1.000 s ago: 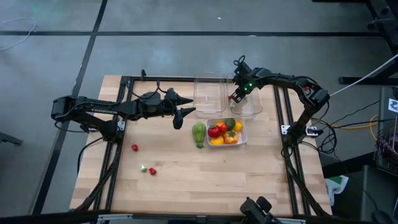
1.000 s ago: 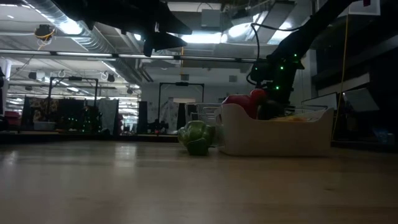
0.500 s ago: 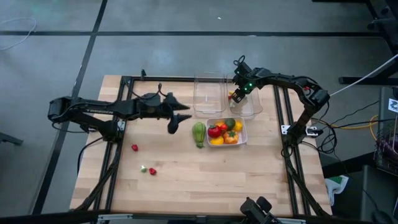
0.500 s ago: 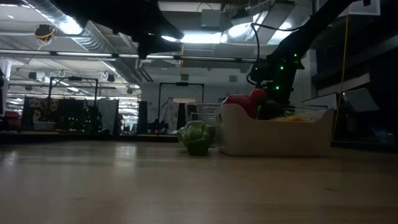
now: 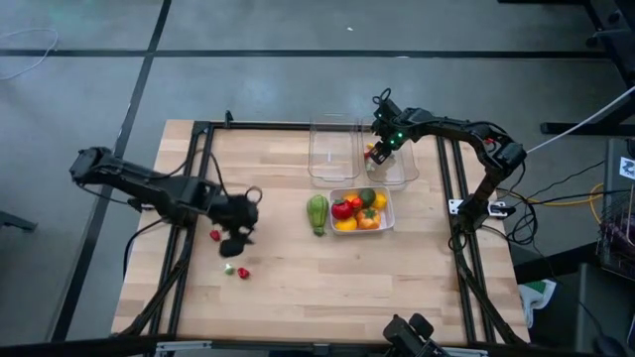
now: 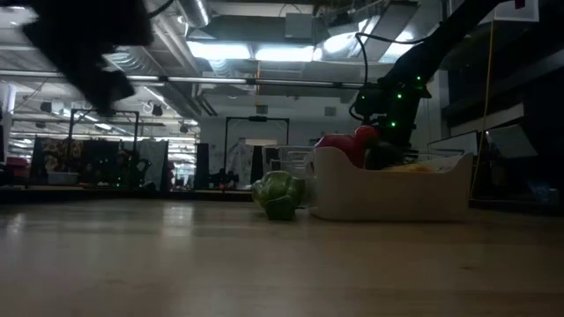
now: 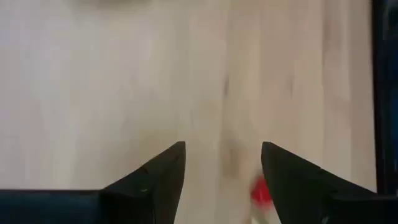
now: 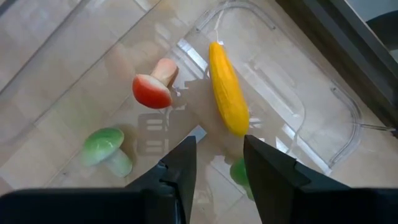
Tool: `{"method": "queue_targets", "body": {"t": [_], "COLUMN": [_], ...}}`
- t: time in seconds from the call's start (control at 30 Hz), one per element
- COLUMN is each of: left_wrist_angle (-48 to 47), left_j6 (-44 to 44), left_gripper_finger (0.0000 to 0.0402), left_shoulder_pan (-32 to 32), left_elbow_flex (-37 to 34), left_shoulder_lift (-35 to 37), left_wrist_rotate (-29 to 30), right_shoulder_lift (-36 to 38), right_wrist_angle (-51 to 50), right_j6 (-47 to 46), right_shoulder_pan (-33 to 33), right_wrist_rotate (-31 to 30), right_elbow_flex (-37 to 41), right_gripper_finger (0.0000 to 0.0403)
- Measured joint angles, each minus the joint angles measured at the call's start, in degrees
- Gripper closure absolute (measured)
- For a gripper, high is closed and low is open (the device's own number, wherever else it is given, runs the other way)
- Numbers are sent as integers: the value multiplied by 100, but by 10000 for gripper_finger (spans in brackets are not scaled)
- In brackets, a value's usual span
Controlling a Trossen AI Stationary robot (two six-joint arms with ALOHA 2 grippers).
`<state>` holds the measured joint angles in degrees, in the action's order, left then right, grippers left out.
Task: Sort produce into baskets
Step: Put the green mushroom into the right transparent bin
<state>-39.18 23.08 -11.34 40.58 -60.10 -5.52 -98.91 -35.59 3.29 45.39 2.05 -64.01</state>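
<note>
Over on the left, the left gripper [image 5: 236, 238] hangs above the loose scraps of produce, fingers [image 7: 163, 174] apart and empty, with a small red piece [image 7: 260, 193] showing just past its tips. A red bit [image 5: 214, 235] lies at its nine o'clock, a pale green bit [image 5: 228, 268] and another red bit [image 5: 243, 273] at its six. To take one well, I'd judge it must centre a single piece between the tips and come straight down, since these are tiny and will likely skid on the wooden table [image 5: 298, 288].

Moving across: the long green ribbed vegetable [image 5: 317, 213] lies on the wood, touching the whitish basket [image 5: 387, 210] at its nine o'clock side (already heaped with red, yellow and orange pieces).

At the right, the right gripper [image 5: 374, 154] sits over a clear basket [image 8: 298, 93], fingers parted, holding nothing; below it lie a yellow piece [image 8: 227, 87], a red-capped mushroom [image 8: 153, 87] and a green mushroom [image 8: 106, 149].
</note>
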Motion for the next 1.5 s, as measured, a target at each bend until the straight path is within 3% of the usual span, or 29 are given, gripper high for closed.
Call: {"method": "queue_targets", "body": {"t": [0.27,0.6,0.93,1.5], "left_wrist_angle": [-521,-498,-470,-173], "left_j6": [1218,2036,2359,2477], "left_gripper_finger": [196,196,196,197], "left_shoulder_pan": [-1226,-2103,-2434,-2480], "left_elbow_flex": [-2,-2,-7,-9], "left_shoulder_lift": [-340,-1054,-1582,-2220], "left_wrist_rotate": [4,13,20,17], "right_shoulder_lift": [1,1,1,1], "right_wrist_angle": [-4,-7,-8,-8], "right_j6": [0,0,0,0], "right_shoulder_pan": [0,-2,0,0], "right_wrist_rotate": [5,6,8,9], "right_elbow_flex": [0,0,0,0], "right_gripper_finger": [269,269,269,269]}}
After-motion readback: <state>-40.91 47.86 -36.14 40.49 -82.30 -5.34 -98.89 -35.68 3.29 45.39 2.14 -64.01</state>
